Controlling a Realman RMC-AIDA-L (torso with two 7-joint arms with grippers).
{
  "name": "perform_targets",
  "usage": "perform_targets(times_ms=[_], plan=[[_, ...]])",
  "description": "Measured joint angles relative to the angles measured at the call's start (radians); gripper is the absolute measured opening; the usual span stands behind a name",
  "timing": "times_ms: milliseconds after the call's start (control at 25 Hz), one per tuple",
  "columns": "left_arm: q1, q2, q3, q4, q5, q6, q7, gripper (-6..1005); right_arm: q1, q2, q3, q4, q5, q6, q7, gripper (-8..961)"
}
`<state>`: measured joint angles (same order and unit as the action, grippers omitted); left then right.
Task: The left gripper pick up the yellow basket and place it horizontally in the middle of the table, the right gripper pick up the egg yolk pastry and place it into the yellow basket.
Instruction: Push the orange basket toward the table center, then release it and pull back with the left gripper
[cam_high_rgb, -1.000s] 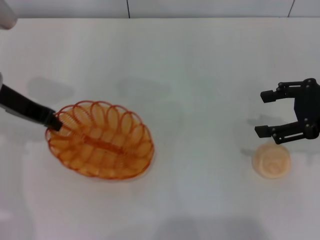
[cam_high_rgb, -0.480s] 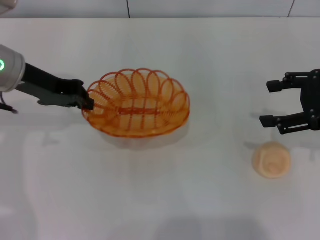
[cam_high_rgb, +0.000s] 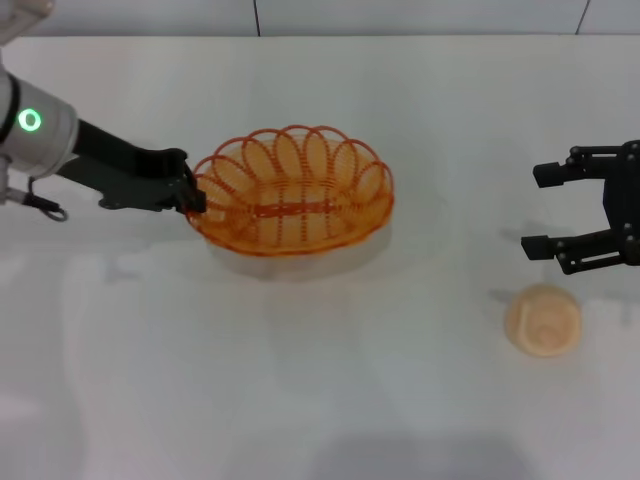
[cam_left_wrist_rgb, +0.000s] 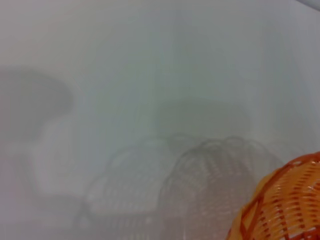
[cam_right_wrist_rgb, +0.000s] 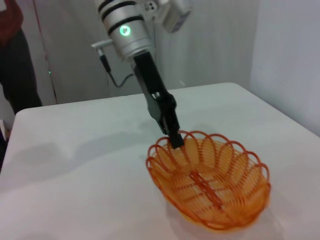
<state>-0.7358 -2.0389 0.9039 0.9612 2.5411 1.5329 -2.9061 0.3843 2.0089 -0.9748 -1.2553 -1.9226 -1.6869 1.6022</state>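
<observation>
The yellow basket (cam_high_rgb: 292, 190) of orange-yellow looped wire is held a little above the white table (cam_high_rgb: 320, 380), near the middle, its long side running left to right. My left gripper (cam_high_rgb: 192, 193) is shut on the basket's left rim. The basket's edge shows in the left wrist view (cam_left_wrist_rgb: 280, 205), and the whole basket (cam_right_wrist_rgb: 210, 182) and the left gripper (cam_right_wrist_rgb: 175, 140) show in the right wrist view. The egg yolk pastry (cam_high_rgb: 542, 320) lies on the table at the right. My right gripper (cam_high_rgb: 545, 208) is open and empty, above and just behind the pastry.
The table's far edge meets a grey wall (cam_high_rgb: 320, 15) at the back. The basket casts a shadow on the table below it (cam_high_rgb: 290, 262).
My left gripper has carried the basket up and to the right, from the front left toward the table's middle, and turned it lengthwise. My right gripper has shifted slightly right and back from the pastry.
</observation>
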Motion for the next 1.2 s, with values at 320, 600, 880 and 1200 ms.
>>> perform_targets(times_ms=[320, 600, 880, 1200], plan=[[-0.089, 0.0, 0.014, -0.126, 0.009, -0.045, 0.039, 96, 0.006, 0.002, -0.007, -0.001, 0.005, -0.008, -0.001, 839], [-0.113, -0.01, 0.028, -0.185, 0.016, -0.093, 0.045, 103, 0.012, 0.002, -0.008, -0.001, 0.005, -0.021, -0.002, 838], [-0.116, -0.023, 0.029, -0.218, 0.019, -0.126, 0.047, 110, 0.013, 0.002, -0.01, -0.001, 0.005, -0.022, -0.003, 837], [-0.115, -0.031, 0.029, -0.227, 0.019, -0.149, 0.047, 118, 0.006, 0.004, -0.01, 0.002, 0.005, -0.033, -0.013, 836]])
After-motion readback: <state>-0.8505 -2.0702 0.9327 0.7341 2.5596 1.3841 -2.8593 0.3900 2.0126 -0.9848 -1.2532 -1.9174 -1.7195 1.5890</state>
